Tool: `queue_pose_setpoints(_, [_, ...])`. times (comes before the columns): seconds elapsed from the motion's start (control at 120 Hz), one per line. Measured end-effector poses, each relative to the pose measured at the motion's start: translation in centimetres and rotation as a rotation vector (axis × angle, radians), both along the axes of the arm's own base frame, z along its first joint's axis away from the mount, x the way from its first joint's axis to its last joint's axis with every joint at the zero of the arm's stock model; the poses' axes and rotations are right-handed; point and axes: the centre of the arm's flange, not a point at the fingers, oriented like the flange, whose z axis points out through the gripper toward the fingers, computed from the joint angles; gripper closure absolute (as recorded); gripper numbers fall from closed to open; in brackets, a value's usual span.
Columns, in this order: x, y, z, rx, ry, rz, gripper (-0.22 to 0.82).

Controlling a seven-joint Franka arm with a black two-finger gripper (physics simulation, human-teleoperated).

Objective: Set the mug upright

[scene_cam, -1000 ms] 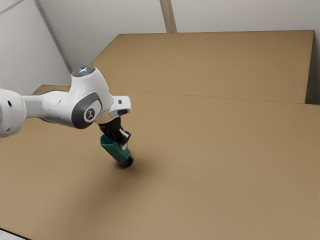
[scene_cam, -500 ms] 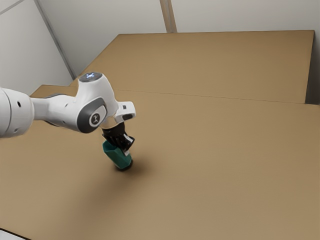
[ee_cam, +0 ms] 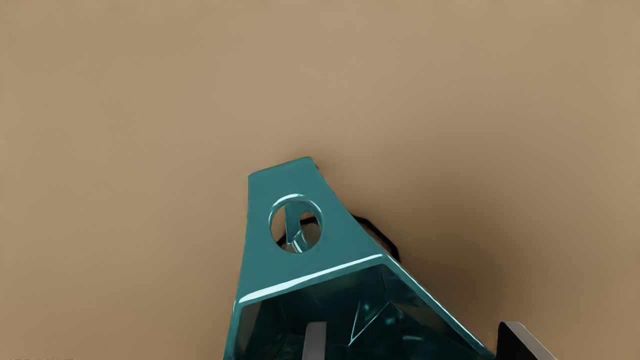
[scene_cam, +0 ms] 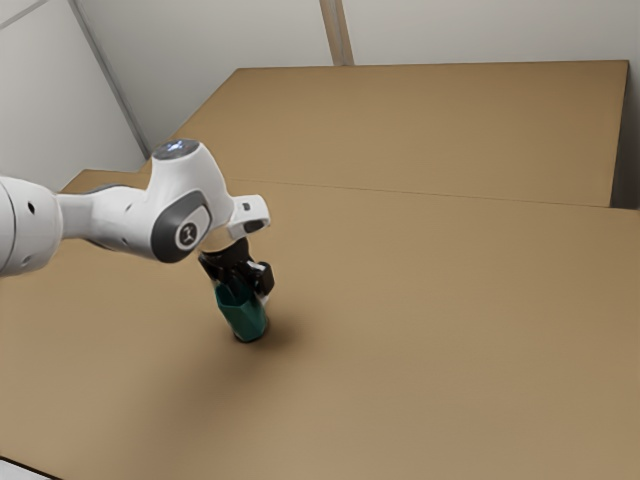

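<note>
Teal mug (ee_cam: 267, 270), one wall between parted fingers (scene_cam: 264, 280)

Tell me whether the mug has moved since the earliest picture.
Yes: in the exterior view, the mug has shifted away from the thin line across the table and leans less.

a plain simulated room, kind unclear, with pale walls (scene_cam: 480, 30) behind a broad brown table (scene_cam: 450, 350).
</note>
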Motion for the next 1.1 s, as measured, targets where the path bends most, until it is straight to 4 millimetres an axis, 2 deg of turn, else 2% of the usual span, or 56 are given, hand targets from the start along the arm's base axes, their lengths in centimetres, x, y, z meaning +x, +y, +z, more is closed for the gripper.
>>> queue_pose_setpoints(0.2, [-0.3,-0.8,4.2,-0.008,-0.076,-0.011,0.12])
queue_pose_setpoints(0.35, [1.5,-1.2,8.7,-0.016,-0.107,-0.008,0.07])
queue_pose_setpoints(0.508, [3.6,-2.0,13.8,-0.019,-0.096,-0.014,0.04])
queue_pose_setpoints(0.758, [5.5,-1.7,18.5,-0.017,-0.027,-0.002,0.03])
queue_pose_setpoints(1.1, [5.9,-0.9,24.9,-0.016,0.002,0.014,0.02])
